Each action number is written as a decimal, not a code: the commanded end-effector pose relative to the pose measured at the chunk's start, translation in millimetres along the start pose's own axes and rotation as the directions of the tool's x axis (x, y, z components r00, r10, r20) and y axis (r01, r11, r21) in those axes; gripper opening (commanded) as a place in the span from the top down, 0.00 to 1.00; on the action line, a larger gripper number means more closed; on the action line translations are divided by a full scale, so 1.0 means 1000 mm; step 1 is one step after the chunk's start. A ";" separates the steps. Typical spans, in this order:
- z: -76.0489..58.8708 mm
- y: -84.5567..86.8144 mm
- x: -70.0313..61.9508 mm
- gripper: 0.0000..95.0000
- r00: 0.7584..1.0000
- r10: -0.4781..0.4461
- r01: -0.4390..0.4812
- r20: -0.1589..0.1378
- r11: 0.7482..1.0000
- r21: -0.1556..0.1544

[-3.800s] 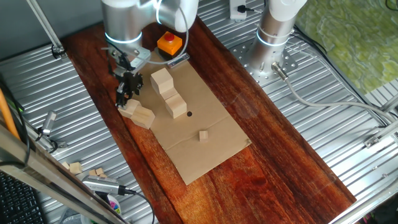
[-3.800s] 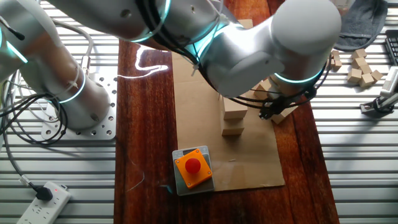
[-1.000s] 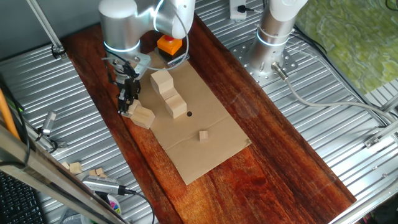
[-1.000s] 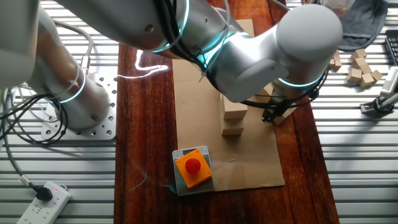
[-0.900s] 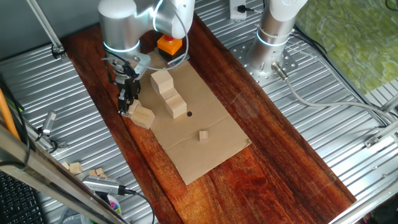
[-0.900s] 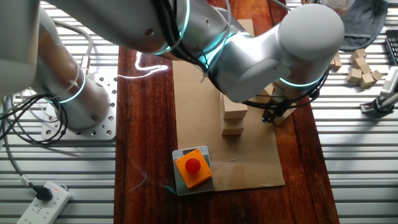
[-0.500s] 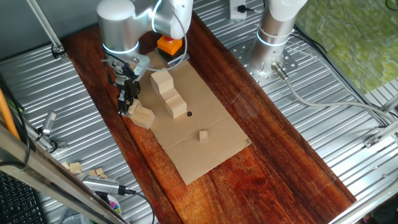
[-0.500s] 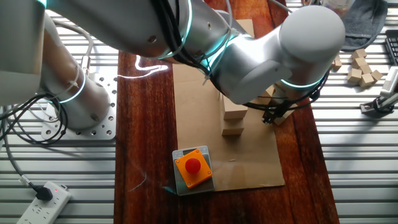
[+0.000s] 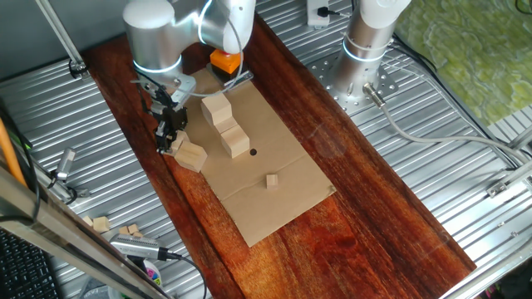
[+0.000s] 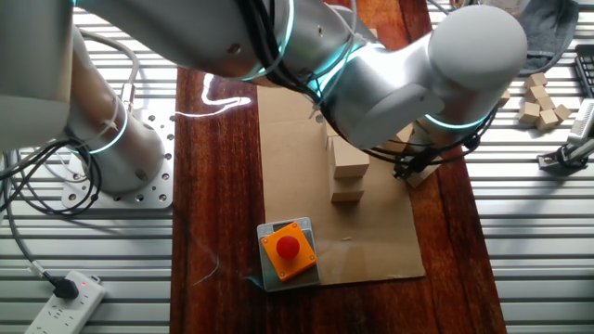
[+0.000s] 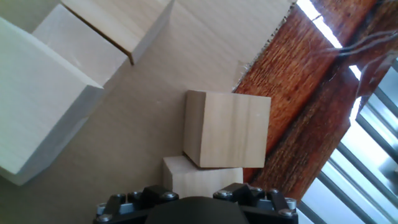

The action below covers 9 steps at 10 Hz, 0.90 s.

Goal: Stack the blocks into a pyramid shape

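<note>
Two blocks [image 9: 190,155] lie at the cardboard [image 9: 283,195] edge; the gripper [image 9: 169,141] hangs over one (fingers open; any hold hidden, can't tell).

Pale wooden blocks [image 9: 226,124] lie on tan cardboard [image 9: 274,208] over a dark reddish table [image 9: 366,208].

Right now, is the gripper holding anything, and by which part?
Cannot tell. The gripper is low over a block at the edge of the cardboard, with its fingers open, but any hold is hidden in every view.
</note>
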State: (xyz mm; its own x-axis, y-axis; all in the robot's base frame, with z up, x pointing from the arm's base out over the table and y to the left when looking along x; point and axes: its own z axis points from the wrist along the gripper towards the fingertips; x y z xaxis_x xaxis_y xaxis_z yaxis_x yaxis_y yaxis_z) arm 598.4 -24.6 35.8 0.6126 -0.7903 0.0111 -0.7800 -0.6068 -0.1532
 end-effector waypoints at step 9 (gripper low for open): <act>-0.027 0.013 0.029 1.00 0.994 0.102 -0.102 -0.028 0.994 -0.023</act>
State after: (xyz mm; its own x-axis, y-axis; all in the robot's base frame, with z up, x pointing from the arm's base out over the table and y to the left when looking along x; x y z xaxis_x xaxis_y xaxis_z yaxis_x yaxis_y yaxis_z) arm 602.0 -59.0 62.5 0.5294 -0.8481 0.0233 -0.8395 -0.5276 -0.1302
